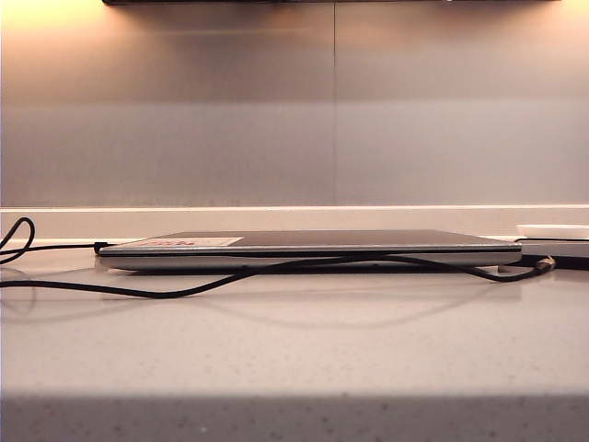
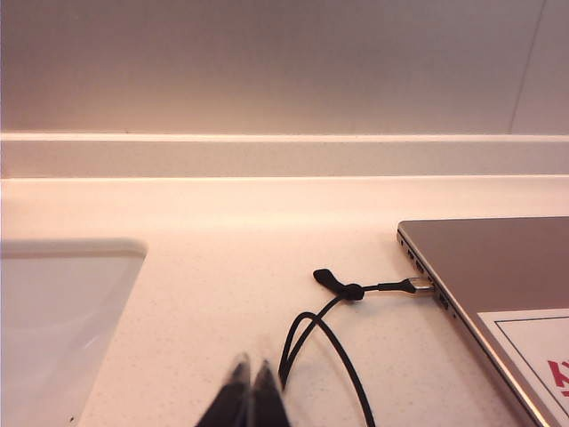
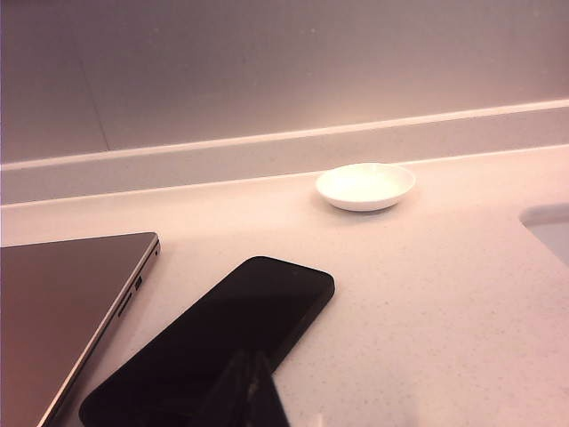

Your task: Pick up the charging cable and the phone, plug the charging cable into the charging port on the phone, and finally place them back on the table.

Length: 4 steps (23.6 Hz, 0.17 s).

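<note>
The charging cable [image 1: 184, 290] lies in loose curves on the table [image 1: 294, 350] in front of a closed laptop. In the left wrist view its black cord [image 2: 351, 369] loops beside my left gripper [image 2: 252, 366], which is nearly shut, and its silvery connector tip [image 2: 420, 286] rests against the laptop's side. The phone [image 3: 222, 342], a flat black slab, lies on the table next to the laptop. My right gripper [image 3: 253, 360] hovers over the phone's near part, shut with nothing in it. Neither gripper shows in the exterior view.
The closed silver-grey laptop [image 1: 304, 247] lies across the middle of the table, seen also as the laptop [image 2: 498, 267] and the laptop [image 3: 62, 302]. A small white dish [image 3: 365, 186] sits near the back wall. A sink basin [image 2: 53, 311] lies to the left.
</note>
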Available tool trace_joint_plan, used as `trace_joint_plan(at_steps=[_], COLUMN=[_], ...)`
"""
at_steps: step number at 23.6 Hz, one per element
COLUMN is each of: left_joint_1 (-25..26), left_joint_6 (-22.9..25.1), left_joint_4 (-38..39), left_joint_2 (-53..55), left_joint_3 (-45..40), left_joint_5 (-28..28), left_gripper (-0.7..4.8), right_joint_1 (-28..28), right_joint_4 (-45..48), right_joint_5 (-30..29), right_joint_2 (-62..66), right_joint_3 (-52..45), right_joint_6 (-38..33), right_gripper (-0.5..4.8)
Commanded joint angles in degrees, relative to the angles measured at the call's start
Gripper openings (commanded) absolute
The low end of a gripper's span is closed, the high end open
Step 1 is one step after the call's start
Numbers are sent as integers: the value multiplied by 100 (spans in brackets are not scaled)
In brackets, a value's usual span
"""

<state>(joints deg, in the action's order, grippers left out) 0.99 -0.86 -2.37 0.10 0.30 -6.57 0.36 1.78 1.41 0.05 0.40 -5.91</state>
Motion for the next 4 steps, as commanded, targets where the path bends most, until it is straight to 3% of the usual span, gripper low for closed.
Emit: trace_joint_plan(at_steps=[1,4], left_joint_1=[-4,-4], left_joint_6=[22,22], left_joint_4=[-72,-72], left_joint_2=[0,0], left_joint_3=[22,22], left_joint_5=[-11,-11], left_gripper=[-6,-6], right_joint_1=[4,4], right_joint_4=[90,92], right_joint_5=[-2,-2], right_joint_2=[-11,-11], right_joint_3=[4,4], right_joint_6=[15,15], right_gripper=[-6,-6])
